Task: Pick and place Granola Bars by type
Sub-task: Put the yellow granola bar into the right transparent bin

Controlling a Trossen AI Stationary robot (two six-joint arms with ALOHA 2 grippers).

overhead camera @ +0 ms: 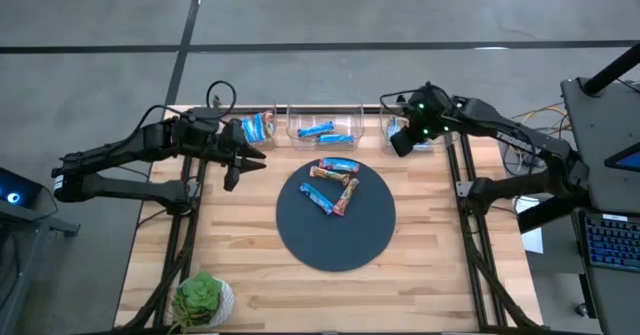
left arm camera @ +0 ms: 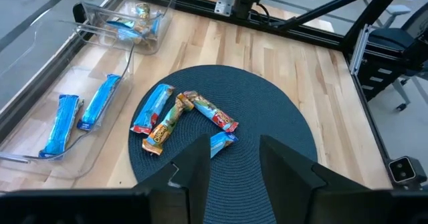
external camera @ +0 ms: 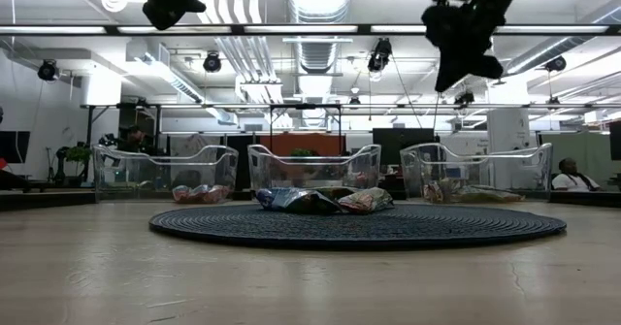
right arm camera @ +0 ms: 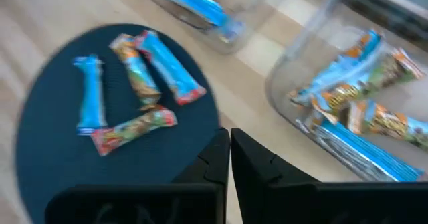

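You're looking at a wooden table [overhead camera: 420, 275] with a potted succulent [overhead camera: 203, 299] sitting at its near left corner, well out of the way. Along the far edge you're seeing three clear bins in a row: the left bin [overhead camera: 258, 128] is holding blue-and-white wrapped bars, the middle bin [overhead camera: 325, 130] is holding two bright blue ones, and the right bin [overhead camera: 400, 127] is mostly sitting under the right arm. In the middle, the dark round mat [overhead camera: 336, 215] is carrying the four loose Granola Bars [overhead camera: 334, 185], bunched toward its far side and touching each other.

Your left gripper [overhead camera: 240, 161] is hovering just off the mat's left edge, near the left bin, with its fingers [left arm camera: 198, 167] spread apart and nothing between them. Your right gripper [overhead camera: 402, 140] is hanging over the right bin, up off the table, fingers [right arm camera: 217, 158] pressed together with nothing in them. Nothing is blocking the way to the bars on the mat.
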